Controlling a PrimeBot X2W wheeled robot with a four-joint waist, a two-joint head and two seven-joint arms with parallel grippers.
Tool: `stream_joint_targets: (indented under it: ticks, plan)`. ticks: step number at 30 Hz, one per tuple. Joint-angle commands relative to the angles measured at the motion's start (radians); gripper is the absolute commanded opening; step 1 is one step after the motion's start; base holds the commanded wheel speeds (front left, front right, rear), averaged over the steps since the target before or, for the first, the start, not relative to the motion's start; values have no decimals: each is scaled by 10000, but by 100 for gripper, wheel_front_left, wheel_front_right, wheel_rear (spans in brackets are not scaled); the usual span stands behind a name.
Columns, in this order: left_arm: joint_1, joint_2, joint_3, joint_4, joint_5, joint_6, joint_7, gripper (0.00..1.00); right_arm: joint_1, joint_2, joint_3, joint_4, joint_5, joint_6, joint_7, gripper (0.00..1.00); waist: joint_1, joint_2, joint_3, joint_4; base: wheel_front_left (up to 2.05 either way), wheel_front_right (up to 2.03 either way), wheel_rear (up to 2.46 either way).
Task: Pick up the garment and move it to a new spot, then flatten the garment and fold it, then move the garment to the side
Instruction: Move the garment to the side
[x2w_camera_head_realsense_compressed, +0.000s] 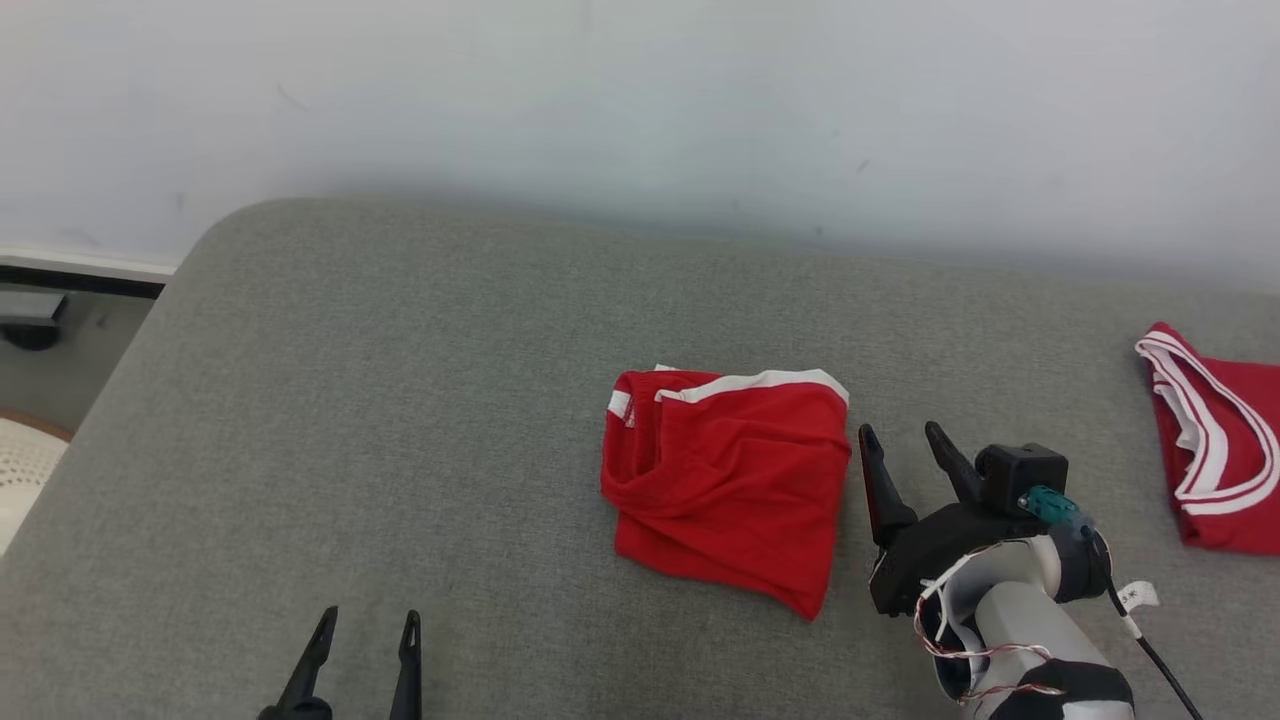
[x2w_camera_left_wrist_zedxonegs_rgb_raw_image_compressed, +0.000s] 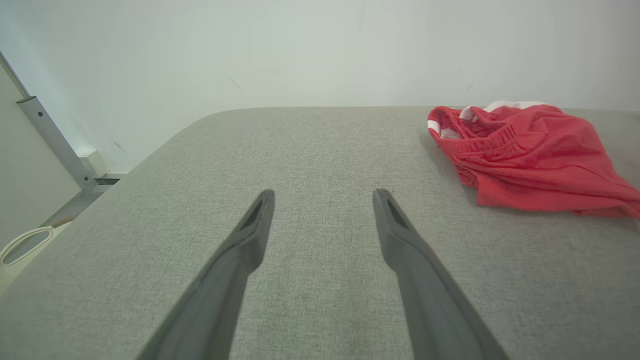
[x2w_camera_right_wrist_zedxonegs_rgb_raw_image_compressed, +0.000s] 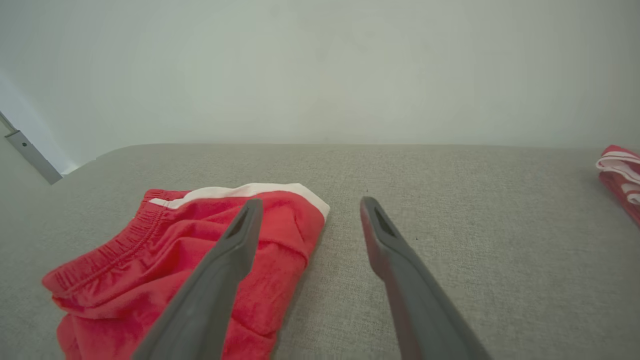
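The garment (x2w_camera_head_realsense_compressed: 725, 485) is a pair of red shorts with white trim, folded into a rough square in the middle of the grey cushioned surface (x2w_camera_head_realsense_compressed: 400, 400). It also lies at the upper right of the left wrist view (x2w_camera_left_wrist_zedxonegs_rgb_raw_image_compressed: 530, 155) and the lower left of the right wrist view (x2w_camera_right_wrist_zedxonegs_rgb_raw_image_compressed: 165, 260). My right gripper (x2w_camera_head_realsense_compressed: 905, 440) stands open just right of the garment, holding nothing; its left finger (x2w_camera_right_wrist_zedxonegs_rgb_raw_image_compressed: 225, 270) overlaps the cloth's right edge in the right wrist view. My left gripper (x2w_camera_head_realsense_compressed: 365, 625) is open near the front edge, well left of the garment, with nothing between its fingers (x2w_camera_left_wrist_zedxonegs_rgb_raw_image_compressed: 245, 240).
A second red garment with white stripes (x2w_camera_head_realsense_compressed: 1215, 450) lies at the surface's right edge, also at the right wrist view's far right (x2w_camera_right_wrist_zedxonegs_rgb_raw_image_compressed: 622, 175). A pale wall (x2w_camera_head_realsense_compressed: 640, 110) runs behind. The surface's rounded left corner drops to the floor (x2w_camera_head_realsense_compressed: 60, 360).
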Motion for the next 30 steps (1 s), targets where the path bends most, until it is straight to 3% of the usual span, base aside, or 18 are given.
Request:
stream_joint_targets:
  ticks: [1, 10, 18, 23, 24, 25, 26, 30]
  plan:
    - [-136, -52, -37, 5, -11, -42, -29, 100, -302, 42, -49, 445, 125, 5, -9, 100, -1, -1, 116, 310, 0, 0, 0]
    - [-459, -69, -301, 157, -56, -68, -29, 100, -1563, 105, -405, 3183, 1039, 5, 229, 100, -1, -1, 430, 984, 0, 0, 0]
    - [-754, -90, -418, 211, -103, -69, -29, 100, -1716, 104, -15, 3740, 2389, 5, 659, 100, -1, -1, 666, 1287, 0, 0, 0]
    - [-677, -100, -373, 237, -139, -54, -29, 100, -1415, 131, 745, 3826, 3300, 5, 1243, 100, -1, -1, 698, 1310, 0, 0, 0]
    - [-665, -101, -362, 234, -141, -49, -29, 100, -1355, 143, 932, 3786, 3441, 5, 1312, 71, -1, -1, 698, 1297, 0, 0, 0]
    - [-654, -101, -352, 236, -137, -35, -29, 100, -1315, 145, 1096, 3735, 3595, 5, 1297, 25, -1, -1, 698, 1279, 0, 0, 0]
    - [-651, -101, -350, 244, -137, -27, -29, 100, -1296, 144, 1238, 3692, 3733, 5, 1253, 0, -1, -1, 699, 1262, 0, 0, 0]
    - [-708, -100, -356, 284, -167, -9, -29, 100, -1362, 123, 1815, 3663, 3891, 5, 1014, 0, -1, -1, 676, 1180, 0, 0, 0]
